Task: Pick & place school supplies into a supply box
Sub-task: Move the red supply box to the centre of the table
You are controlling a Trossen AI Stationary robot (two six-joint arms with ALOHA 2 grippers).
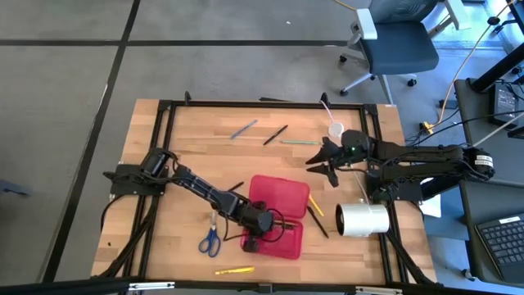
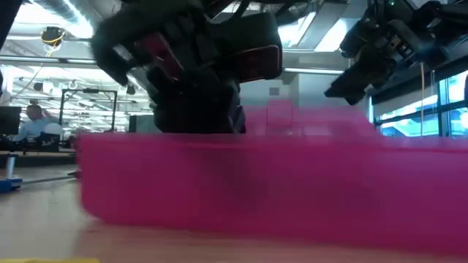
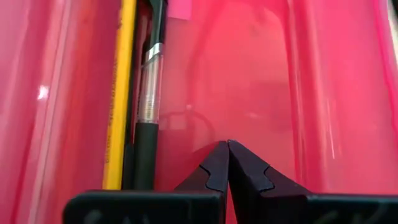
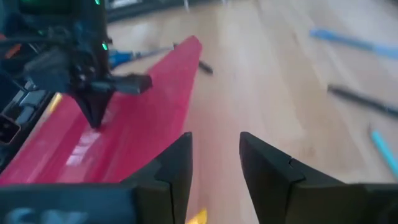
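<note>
The red supply box (image 1: 277, 218) lies open on the table, its lid (image 1: 279, 197) flat on the far side of its tray (image 1: 282, 240). My left gripper (image 3: 228, 147) is shut with nothing between its fingers. It points steeply down into the tray (image 3: 261, 93), beside a yellow pencil (image 3: 118, 93) and a black pen (image 3: 147, 106) lying along the tray floor. My right gripper (image 1: 324, 165) hangs open above the table, to the right of and beyond the box, over nothing. Blue-handled scissors (image 1: 210, 239) lie flat left of the box. My left gripper's shut fingertips (image 3: 219, 155) come from above, slanting down, close over the tray's red floor (image 3: 205, 124). Whether they touch it I cannot tell. They are apart from the pencil and the pen.
Loose on the table: a blue pen (image 1: 243, 129), a black pen (image 1: 275, 134) and a green pen (image 1: 301, 142) at the far side, a yellow pencil (image 1: 234, 270) near the front edge, more pens right of the box (image 1: 317, 215). A white roll (image 1: 363, 220) stands at the right, a white disc (image 1: 336, 129) at the far side.
</note>
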